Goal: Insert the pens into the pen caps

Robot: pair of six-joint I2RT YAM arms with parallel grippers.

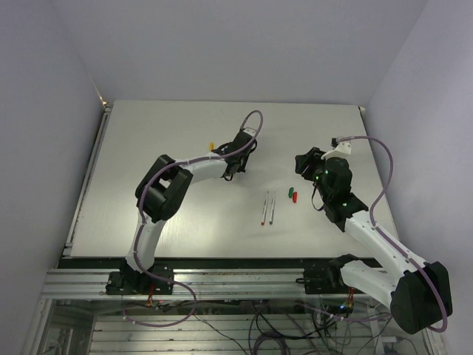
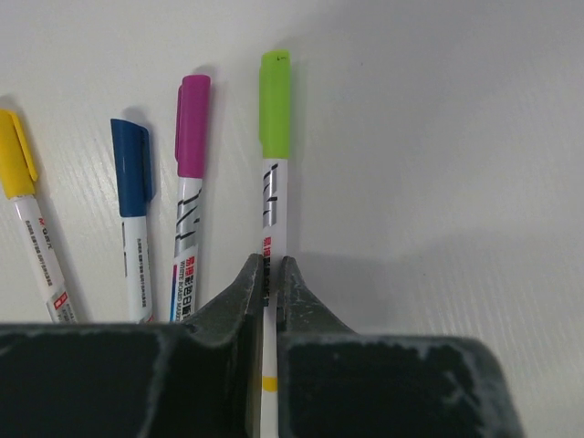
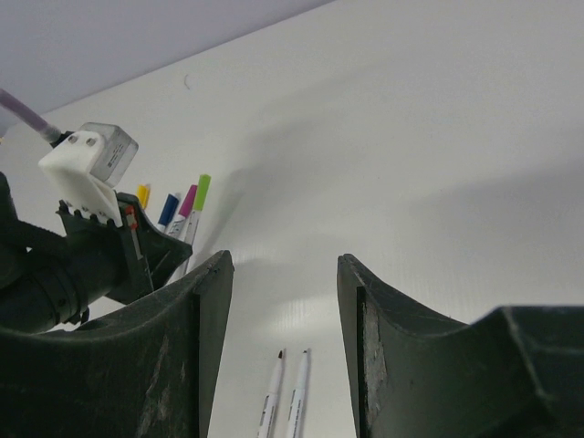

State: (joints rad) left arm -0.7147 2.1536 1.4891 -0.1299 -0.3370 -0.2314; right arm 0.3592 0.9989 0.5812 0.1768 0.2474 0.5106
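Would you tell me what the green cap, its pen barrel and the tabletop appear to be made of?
The green cap looks like smooth opaque plastic: even colour, soft sheen. The pen barrel seems glossy white plastic with printed lettering. The tabletop is matt white and smooth, perhaps plastic or painted board; unclear which.

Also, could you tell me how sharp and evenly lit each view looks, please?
Top external: evenly lit, though the uncapped pens look tiny. Left wrist: the green-capped pen is crisp, the left gripper dark in the foreground. Right wrist: the right gripper looms dark; broad soft shadows cross the table.
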